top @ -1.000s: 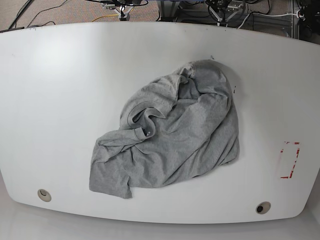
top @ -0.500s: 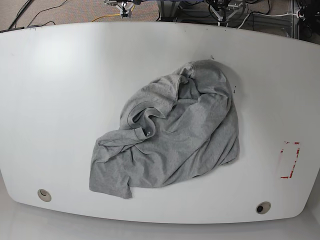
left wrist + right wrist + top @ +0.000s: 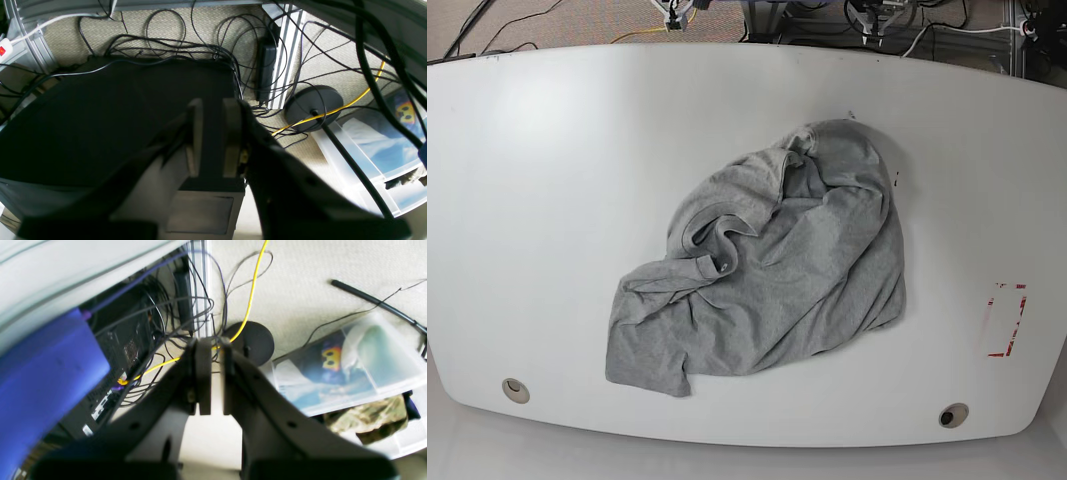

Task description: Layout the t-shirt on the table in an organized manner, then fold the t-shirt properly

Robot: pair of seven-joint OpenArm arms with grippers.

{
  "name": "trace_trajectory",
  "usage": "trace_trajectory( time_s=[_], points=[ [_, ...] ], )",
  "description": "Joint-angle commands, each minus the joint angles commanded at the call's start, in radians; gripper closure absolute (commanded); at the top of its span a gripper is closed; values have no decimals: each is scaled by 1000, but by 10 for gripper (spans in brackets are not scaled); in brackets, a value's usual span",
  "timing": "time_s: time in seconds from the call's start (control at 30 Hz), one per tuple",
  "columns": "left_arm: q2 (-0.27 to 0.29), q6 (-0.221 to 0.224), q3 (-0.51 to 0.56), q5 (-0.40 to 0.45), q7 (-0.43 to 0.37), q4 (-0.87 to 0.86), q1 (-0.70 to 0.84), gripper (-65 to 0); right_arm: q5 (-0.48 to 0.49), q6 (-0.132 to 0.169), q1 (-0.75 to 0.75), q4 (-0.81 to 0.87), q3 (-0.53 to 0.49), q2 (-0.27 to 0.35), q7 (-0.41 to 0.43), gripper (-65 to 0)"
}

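Heather-grey t-shirt (image 3: 767,275) crumpled in a loose heap near the middle of the table (image 3: 547,200), a little toward the right edge, collar opening turned up on its left side, one corner reaching toward the front left grommet hole (image 3: 515,389). Second grommet hole (image 3: 953,414) at the front right corner, red tape rectangle (image 3: 1005,320) just above it by the right edge, well apart from the cloth. Left gripper (image 3: 213,140) out past the far edge above floor cables (image 3: 173,43), pads parallel with a narrow gap, gripping nothing. Right gripper (image 3: 213,376) likewise beyond the far edge, jaws nearly closed on nothing, over a yellow cable (image 3: 252,290) and a clear plastic bin (image 3: 347,366)
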Motion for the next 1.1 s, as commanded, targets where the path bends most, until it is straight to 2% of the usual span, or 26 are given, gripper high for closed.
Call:
trace_trajectory(
  time_s=[0.13, 0.27, 0.4, 0.63, 0.8, 1.1],
  points=[
    [-9, 0, -3, -5, -5, 2, 3, -94, 2, 0, -80, 104, 2, 0, 32, -41],
    [-12, 0, -2, 0, -80, 66, 74, -94, 2, 0, -196, 279, 2, -3, 34, -41],
    [-48, 0, 0, 2, -117, 176, 161, -94, 2, -2, -282, 416, 2, -6, 32, -41],
    [-52, 0, -5, -2, -114, 376, 304, -94, 2, -2, -410, 608, 3, -21, 31, -41],
    [-78, 0, -8, -5, -114, 563, 450, -94, 2, -2, -540, 799, 3, -21, 26, -41],
    [-77, 0, -66, -5, -114, 838, 661, -92, 2, -2, -703, 1068, 5, 32, -25, -38]
  ],
)
